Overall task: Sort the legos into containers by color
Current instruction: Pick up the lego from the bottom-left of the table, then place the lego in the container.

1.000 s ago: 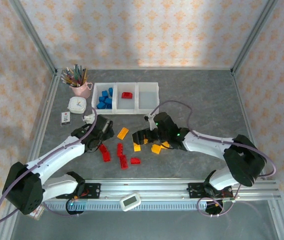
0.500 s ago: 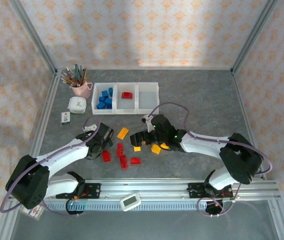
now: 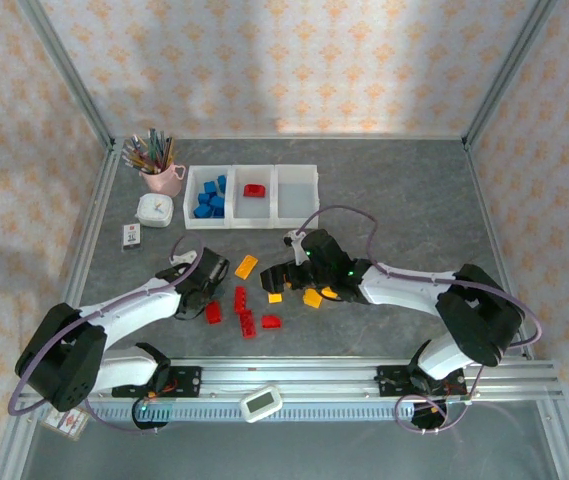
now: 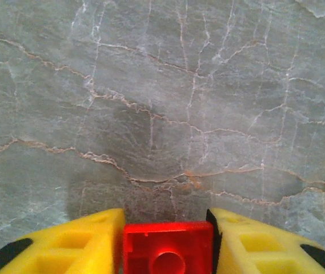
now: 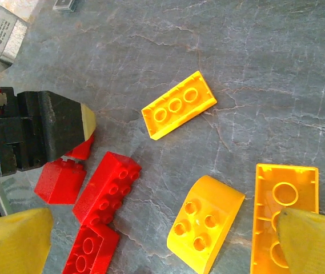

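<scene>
Red lego (image 4: 168, 251) clamped in left gripper (image 4: 166, 228); next, likely lift and carry far to middle bin (image 3: 254, 218). Right gripper (image 5: 165, 242) fingers apart above orange legos (image 5: 205, 220).

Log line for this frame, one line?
left end effector: shut on red lego | right end effector: open, over yellow legos | phase: pick

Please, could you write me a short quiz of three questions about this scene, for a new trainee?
1. True or false: the left gripper grips a blue brick.
2. Which colour of brick lies in the middle bin? A blue, B red, C yellow.
3. Fill in: the right gripper, above the yellow bricks, is ____ (open or shut).
Key: 1 false, it grips a red brick; 2 B; 3 open.
</scene>
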`<state>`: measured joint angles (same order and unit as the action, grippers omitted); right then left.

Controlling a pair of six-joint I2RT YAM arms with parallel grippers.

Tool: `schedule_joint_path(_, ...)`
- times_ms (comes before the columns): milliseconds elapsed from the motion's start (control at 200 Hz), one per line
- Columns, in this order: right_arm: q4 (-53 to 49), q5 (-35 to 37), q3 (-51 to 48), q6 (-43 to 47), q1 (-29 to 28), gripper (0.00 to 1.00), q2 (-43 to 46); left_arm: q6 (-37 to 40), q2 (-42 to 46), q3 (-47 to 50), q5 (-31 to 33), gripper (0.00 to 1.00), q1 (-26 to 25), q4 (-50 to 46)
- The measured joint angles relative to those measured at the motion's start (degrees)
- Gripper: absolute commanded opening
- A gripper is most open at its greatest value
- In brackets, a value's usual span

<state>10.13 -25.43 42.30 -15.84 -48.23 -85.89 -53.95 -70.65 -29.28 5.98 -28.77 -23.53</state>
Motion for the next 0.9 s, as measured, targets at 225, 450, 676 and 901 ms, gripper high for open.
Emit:
schedule_joint_path(225, 0.07, -0.02, 0.0, -0.2, 0.07, 1.0, 0.0, 0.46, -0.09, -0.15, 0.42, 0.34, 0.0, -0.13)
schedule_joint_path(450, 0.2, -0.5, 0.0, -1.07, 3.52, 1.0, 0.79, 2.6, 1.16, -5.05, 3.15, 0.35, 0.0, -2.69)
schedule_joint_path(676, -0.28, 1.27, 0.5, -2.08, 8.94, 1.0, 3.56, 7.96, -3.43, -20.09, 8.17, 0.35, 0.63, -3.1)
schedule_joint_path(901, -0.7, 3.89, 1.79, -4.72, 14.01, 1.0, 4.37, 14.71, -18.27, -36.11, 9.49, 0.35, 2.86, -0.76)
